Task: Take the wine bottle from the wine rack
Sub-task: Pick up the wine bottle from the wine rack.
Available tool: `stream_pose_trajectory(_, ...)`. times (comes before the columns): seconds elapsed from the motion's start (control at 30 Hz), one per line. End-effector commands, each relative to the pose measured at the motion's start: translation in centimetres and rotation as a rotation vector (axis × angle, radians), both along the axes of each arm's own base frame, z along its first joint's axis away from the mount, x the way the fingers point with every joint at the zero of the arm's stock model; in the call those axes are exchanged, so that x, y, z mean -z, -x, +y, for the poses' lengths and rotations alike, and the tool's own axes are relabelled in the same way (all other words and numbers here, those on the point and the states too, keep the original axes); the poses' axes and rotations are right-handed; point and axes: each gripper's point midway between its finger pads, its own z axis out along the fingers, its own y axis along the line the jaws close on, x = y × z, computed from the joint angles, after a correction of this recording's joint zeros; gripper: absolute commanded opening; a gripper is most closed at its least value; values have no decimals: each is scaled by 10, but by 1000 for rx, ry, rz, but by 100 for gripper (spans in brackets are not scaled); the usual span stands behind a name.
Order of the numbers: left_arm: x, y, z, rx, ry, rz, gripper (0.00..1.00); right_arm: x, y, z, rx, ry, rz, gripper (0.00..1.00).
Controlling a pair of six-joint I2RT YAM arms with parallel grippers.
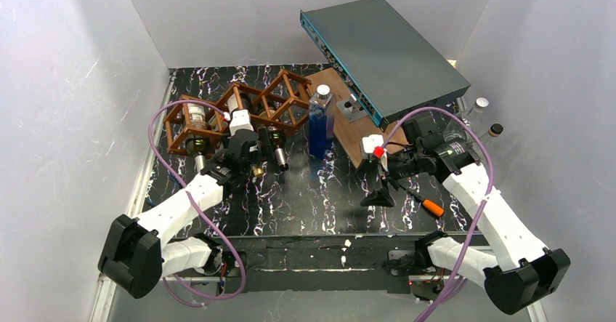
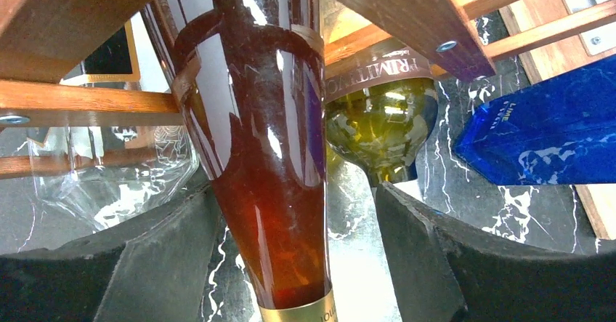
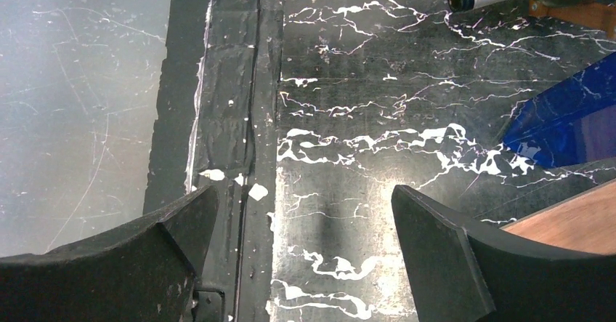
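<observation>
Looks like a robot lab cell, not a home or shop. Boxed in by bare white walls [image 1: 65, 82] on three sides and floored with a black marbled mat [image 1: 312, 206]. Fitted with a left arm [image 1: 181, 206] and right arm [image 1: 487, 198] bolted side by side at the near edge, trailing purple cables [image 1: 151, 133]. Stocked with mismatched props: rack [image 2: 80, 102], blue bottle [image 1: 319, 129], grey box [image 1: 388, 53] tilted up, board [image 1: 352, 137], screwdriver [image 1: 428, 204]

light: bright, even | glare: white streaks on wine bottle [image 2: 269, 155] | focus: sharp
</observation>
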Motion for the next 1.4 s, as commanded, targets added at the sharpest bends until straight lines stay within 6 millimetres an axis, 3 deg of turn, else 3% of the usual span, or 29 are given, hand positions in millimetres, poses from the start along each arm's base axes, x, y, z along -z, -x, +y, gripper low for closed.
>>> stream_pose_trajectory(0.0, 1, -6, 11, -53, -24, -37, 75, -8, -1, 4, -17, -59, -36, 98)
stream_pose_trajectory(0.77, 14, 0, 12, -93, 28, -24, 60, -2, -4, 5, -14, -74, -18, 99)
stream_pose_trajectory(1.13, 14, 3, 11, -88, 39, -23, 26, -2, -3, 5, -16, -75, -16, 98)
stream_pose_trajectory(1.3, 2, 4, 8, -69, 43, -42, 0, -1, -4, 4, -15, -76, -18, 98)
stream_pose_trajectory(1.37, -4, 5, 7, -62, 41, -55, 0, -2, -3, 4, -14, -76, -18, 98)
